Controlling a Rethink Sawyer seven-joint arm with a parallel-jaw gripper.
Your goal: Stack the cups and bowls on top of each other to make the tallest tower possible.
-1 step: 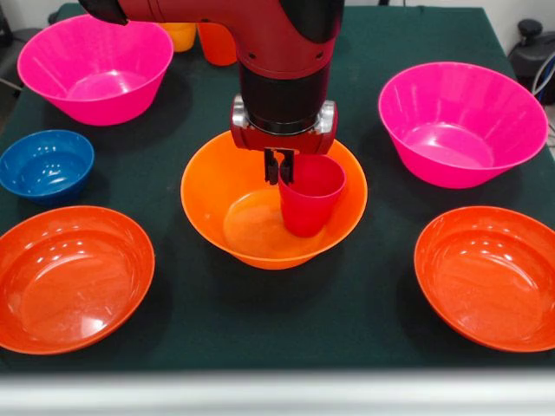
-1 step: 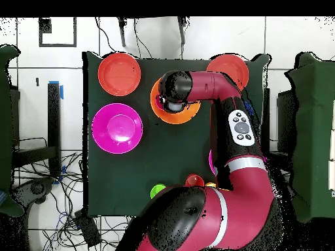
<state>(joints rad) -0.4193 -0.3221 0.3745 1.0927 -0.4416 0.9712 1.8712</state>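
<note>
Red cup [image 1: 310, 201] sits upright inside the large orange bowl [image 1: 234, 227], toward the bowl's right half in the front view. Gripper [image 1: 279, 168] is down at the cup's left rim, dark fingers [image 1: 271, 166] pinched on the rim wall, so it's closed on the red cup. Around the orange bowl, front view: pink bowl [image 1: 95, 68] up-left, second pink bowl [image 1: 462, 121] to the right, small blue bowl [image 1: 45, 163] to the left, shallow red-orange bowls [image 1: 73, 277] lower-left and [image 1: 490, 286] lower-right. Behind the orange bowl, partly hidden by the arm [image 1: 277, 52], a yellow cup [image 1: 180, 35] and an orange cup [image 1: 217, 43]. Overhead view: arm covers the orange bowl's middle, so only the cup's edge is visible there; only that view shows a green cup [image 2: 158, 191] near the robot's base, well apart from the orange bowl.
</note>
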